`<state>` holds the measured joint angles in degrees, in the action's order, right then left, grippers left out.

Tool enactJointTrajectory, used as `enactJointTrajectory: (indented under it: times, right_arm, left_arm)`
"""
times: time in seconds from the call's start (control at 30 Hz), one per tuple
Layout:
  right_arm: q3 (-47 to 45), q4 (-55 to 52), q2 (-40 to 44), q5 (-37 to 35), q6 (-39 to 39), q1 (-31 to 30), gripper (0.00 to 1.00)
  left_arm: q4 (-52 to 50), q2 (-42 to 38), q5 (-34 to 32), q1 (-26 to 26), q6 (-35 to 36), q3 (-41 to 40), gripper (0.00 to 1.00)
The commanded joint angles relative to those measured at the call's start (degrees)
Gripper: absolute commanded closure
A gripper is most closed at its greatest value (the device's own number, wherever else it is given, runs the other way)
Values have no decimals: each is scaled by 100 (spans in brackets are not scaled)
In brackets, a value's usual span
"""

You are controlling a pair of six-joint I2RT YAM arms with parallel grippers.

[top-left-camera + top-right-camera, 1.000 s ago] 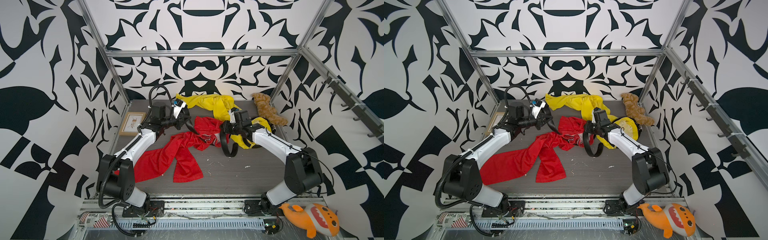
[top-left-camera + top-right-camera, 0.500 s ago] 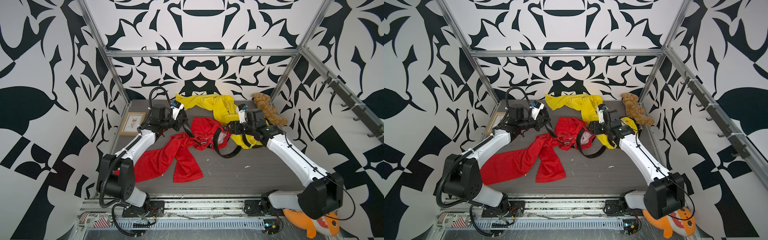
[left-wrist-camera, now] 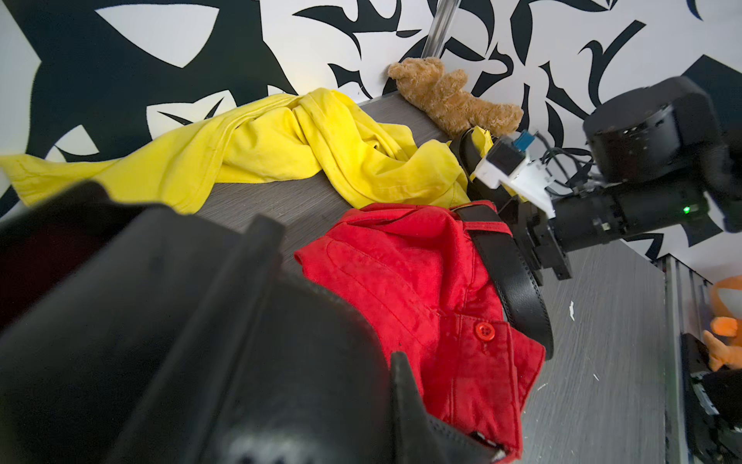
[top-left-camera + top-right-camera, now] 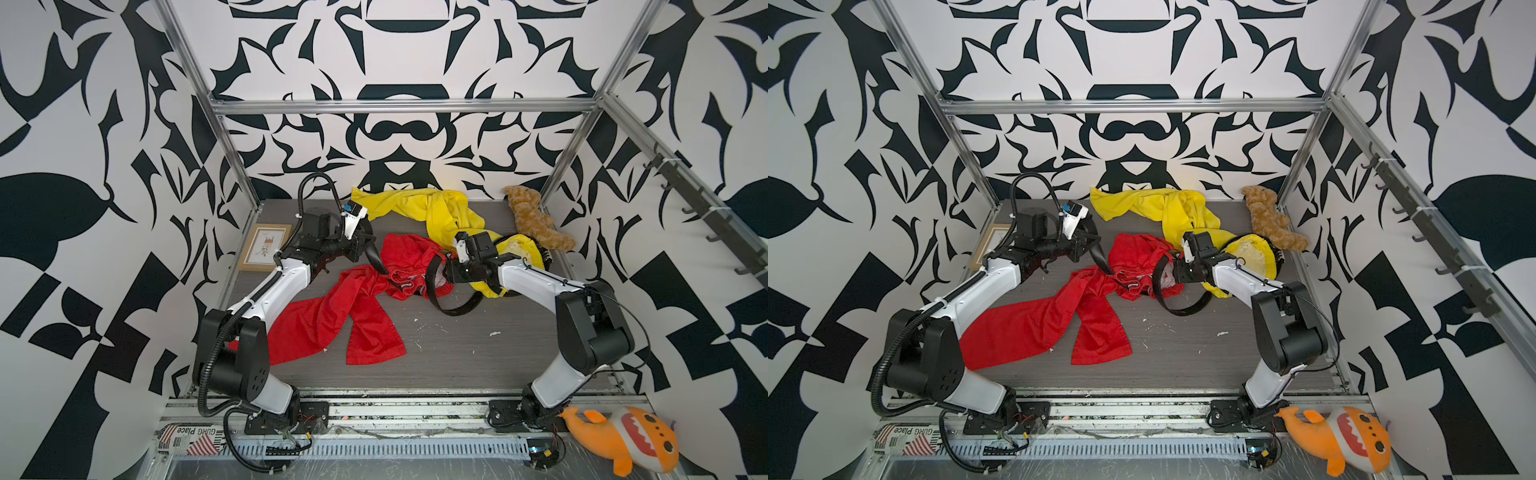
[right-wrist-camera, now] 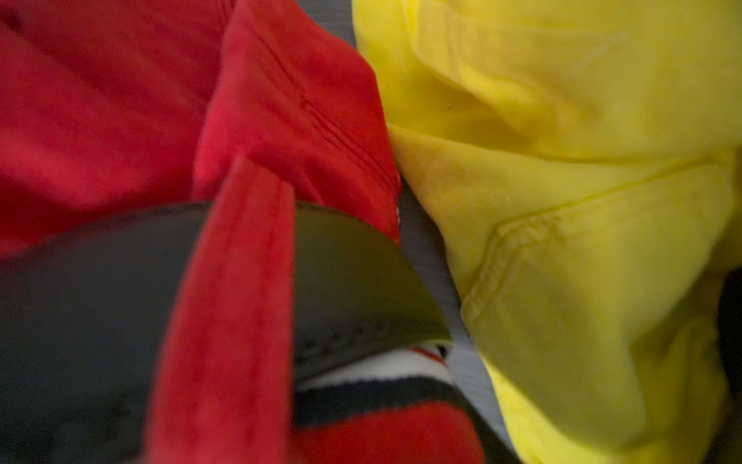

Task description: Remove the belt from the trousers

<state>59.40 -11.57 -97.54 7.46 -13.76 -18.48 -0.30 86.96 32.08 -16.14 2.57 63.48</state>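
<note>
2 grippers flank the red trousers (image 4: pixel 357 320) mid-table: the left gripper (image 4: pixel 365 246) clenches the belt (image 4: pixel 455 310), which runs left-right through the waistband; the right gripper (image 4: pixel 441 272) sits nearer its loops, grip unreadable.

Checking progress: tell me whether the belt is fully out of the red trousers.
No, the belt runs under a loop of the red trousers.
</note>
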Motion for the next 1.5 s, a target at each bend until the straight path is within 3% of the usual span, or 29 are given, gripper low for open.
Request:
enactJointTrajectory:
  times: [0.0,0.03,0.13,0.2,0.3,0.37,0.5,0.67,0.73,0.83,1.0,1.27,1.47]
  right_arm:
    - [284,672,-247,37,-493,-24,90]
    - [328,651,-289,-8,-515,-24,99]
    - [527,409,-264,-108,-536,-32,100]
    - [597,206,-129,-318,-480,-26,100]
    - [655,28,92,-446,-396,-28,100]
    - [747,-134,186,-474,-322,-33,100]
    - [913,-387,297,-518,-251,-25,100]
    - [977,-382,274,-496,-257,-33,100]
    - [984,-372,262,-500,-252,-33,100]
    - [986,-378,252,-511,-246,-29,100]
    - [995,-398,270,-527,-224,-33,100]
    - [1034,-429,348,-505,-197,-26,100]
    - [1057,-407,357,-476,-169,-33,100]
  left_arm:
    - [126,-259,-379,136,-238,-36,100]
    - [126,-246,-517,164,-387,-96,100]
    - [-159,-176,-995,240,-907,-297,99]
    - [-424,-186,-1265,252,-1255,-466,61]
    - [-993,-355,-1866,244,-1668,-669,28]
    - [-1520,-592,-2402,249,-1837,-720,18]
    - [-2481,-1214,-3223,222,-2042,-615,8]
    - [-3113,-1193,-3136,-322,-1863,-29,7]
    - [-3626,-676,-3087,-636,-1684,525,11]
    - [-4400,244,-3522,-1180,-1286,1433,18]
    - [-5182,1422,-3527,-1429,-1121,2440,29]
    - [-5419,1992,-3888,-1493,-1108,2642,47]
    - [-5180,1815,-4051,-1489,-1224,2217,71]
